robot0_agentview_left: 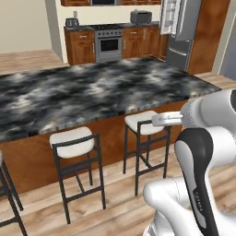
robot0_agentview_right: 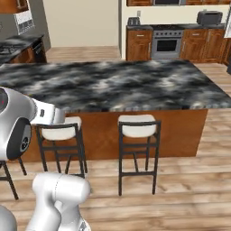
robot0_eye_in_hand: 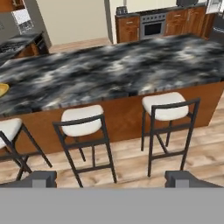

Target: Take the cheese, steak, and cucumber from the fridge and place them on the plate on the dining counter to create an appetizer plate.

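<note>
Dining counter (robot0_eye_in_hand: 113,70) lies beyond three stools (robot0_eye_in_hand: 168,107); fridge (robot0_agentview_left: 180,32) stands open behind.

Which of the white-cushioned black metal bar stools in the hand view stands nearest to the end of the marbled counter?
The right stool; it stands near the end of the dark marbled dining counter, while the middle stool and left stool stand further along.

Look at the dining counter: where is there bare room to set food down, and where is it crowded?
The dining counter top is bare from the stool-side edge to the far edge facing the stove, and right to its end corner. Only the plate sits at its left end. Below the near edge it is crowded with stools.
</note>
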